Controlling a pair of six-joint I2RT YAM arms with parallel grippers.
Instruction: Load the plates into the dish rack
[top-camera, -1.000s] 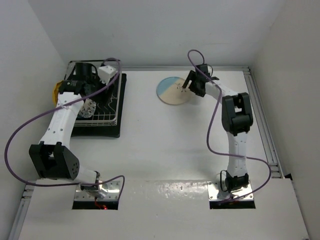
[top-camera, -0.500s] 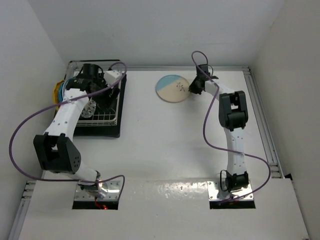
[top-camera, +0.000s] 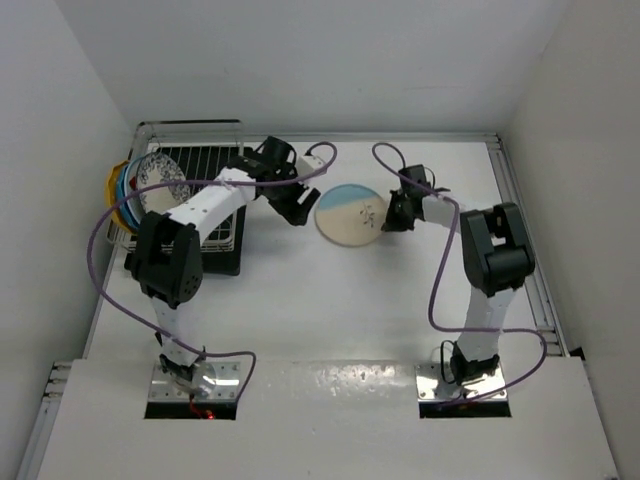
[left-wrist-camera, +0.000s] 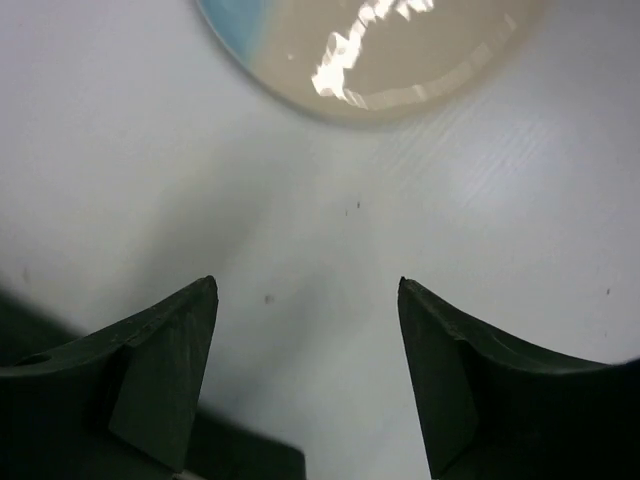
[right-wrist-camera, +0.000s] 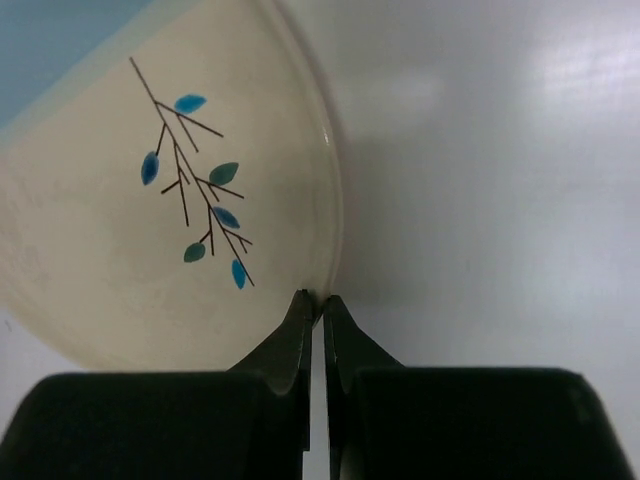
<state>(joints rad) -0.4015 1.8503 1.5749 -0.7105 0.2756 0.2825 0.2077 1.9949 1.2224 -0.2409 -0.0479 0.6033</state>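
The blue-and-cream plate with a sprig (top-camera: 350, 215) (right-wrist-camera: 180, 200) is at mid-table, and my right gripper (top-camera: 393, 216) (right-wrist-camera: 318, 298) is shut on its right rim. In the right wrist view that rim looks raised a little off the table. My left gripper (top-camera: 298, 207) (left-wrist-camera: 305, 290) hangs open over bare table just left of this plate, whose edge (left-wrist-camera: 370, 50) shows beyond the fingers. The dish rack (top-camera: 205, 165) stands at the far left with a blue floral plate (top-camera: 160, 172), a teal plate (top-camera: 125, 192) and a yellow plate (top-camera: 113, 185) upright at its left end.
The rack sits on a black tray (top-camera: 225, 262). White walls close in the table at the back and on both sides. Purple cables (top-camera: 100, 260) loop off both arms. A metal rail (top-camera: 530, 260) runs along the right edge.
My right gripper shut on the sprig plate's rim and brought it nearer. The left arm swung away from the rack to the plate's left side, uncovering the plates in the rack.
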